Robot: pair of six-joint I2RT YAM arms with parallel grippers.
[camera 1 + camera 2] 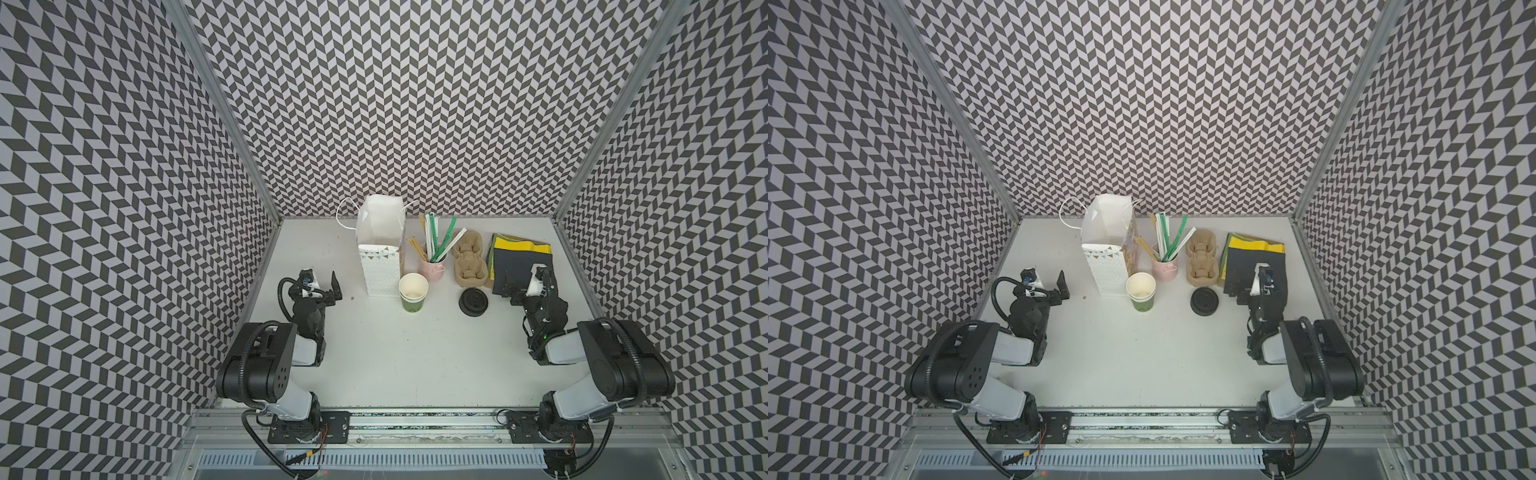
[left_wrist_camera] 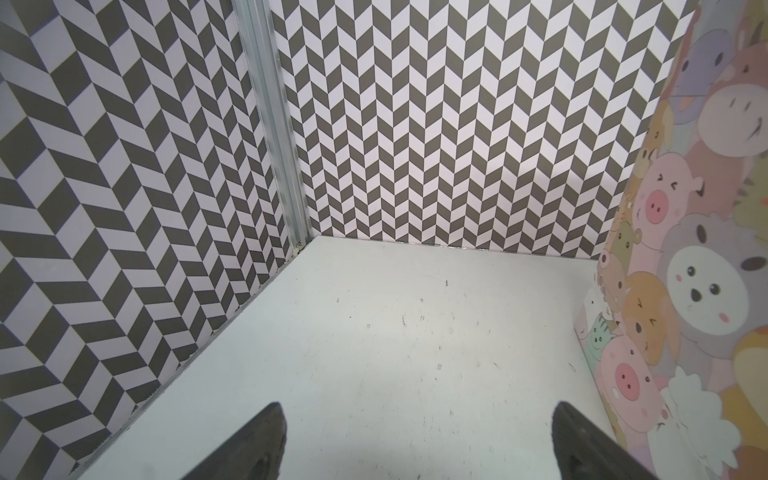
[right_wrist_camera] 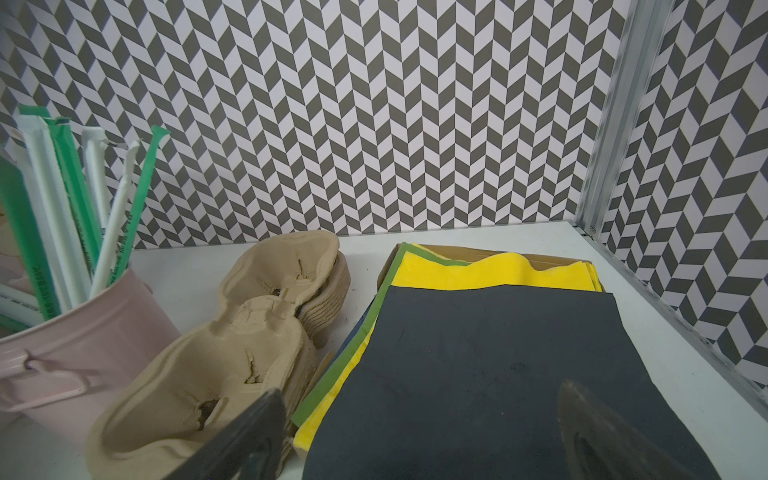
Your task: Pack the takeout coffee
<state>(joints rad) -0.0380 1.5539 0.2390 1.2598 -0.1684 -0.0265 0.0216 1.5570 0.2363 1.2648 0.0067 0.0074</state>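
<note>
The takeout coffee stands in parts. Two green paper cups (image 1: 413, 294) (image 1: 1141, 293), cream inside, sit nested and open-topped in front of the white paper bag (image 1: 380, 249) (image 1: 1105, 249). A round black lid (image 1: 473, 302) (image 1: 1204, 301) lies flat on the table to their right. My left gripper (image 1: 322, 281) (image 1: 1046, 279) (image 2: 417, 415) hangs open over bare table left of the bag. My right gripper (image 1: 524, 279) (image 1: 1252, 279) (image 3: 419, 397) is open over the dark top napkin (image 3: 478, 365). Neither holds anything.
A pink cup of wrapped straws (image 1: 432, 268) (image 3: 62, 349) stands behind the cups. A stack of brown cup carriers (image 1: 469, 262) (image 3: 232, 345) lies beside it. Coloured napkins (image 1: 521, 253) fill the back right corner. The bag's cartoon-animal side (image 2: 685, 291) is close to my left gripper.
</note>
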